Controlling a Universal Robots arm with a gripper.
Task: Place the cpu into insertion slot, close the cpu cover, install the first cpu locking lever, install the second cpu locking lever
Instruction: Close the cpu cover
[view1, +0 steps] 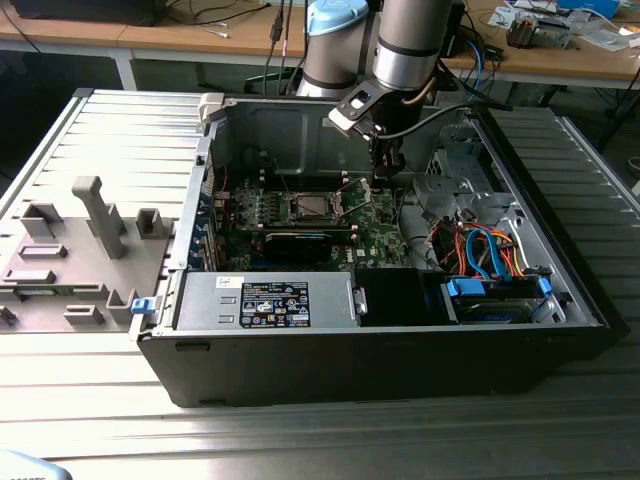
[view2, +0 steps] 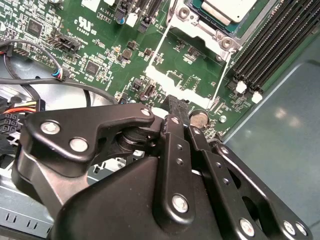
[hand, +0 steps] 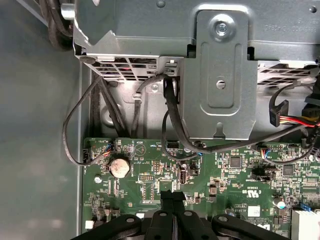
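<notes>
My end effector (view2: 176, 104) hangs low inside the open computer case (view1: 300, 370), which lies on its side on the ribbed metal desk (view1: 330, 440). My arm comes down from the far side so that the wrist clears the case walls. The fingers (hand: 166, 200) are pressed together with nothing visible between them. I judge that closed, narrow tip suits pushing a thin plate better than gripping one.

The cpu (view2: 227, 7) already sits flat in the insertion slot (view2: 186, 14), silvery top up, in the middle of the green motherboard (view1: 380, 240). I take the first step as done.

The cpu cover (view2: 172, 82) is not yet closed. It is swung open away from the socket, to the exterior view's right of it. Green board shows through its square window in the second wrist view. My fingertips are at the cover's free edge, the side farthest from its hinge. I read that as the spot where a small nudge gives the most turn. I cannot tell whether they touch the metal or stand just beside it.

A coin battery (hand: 119, 166) lies just beside my tip, and the black memory slots (view2: 275, 40) run along the far side of the socket. Cables (hand: 172, 125) cross the nearby drive cage (hand: 220, 75), so there is little spare room here.
</notes>
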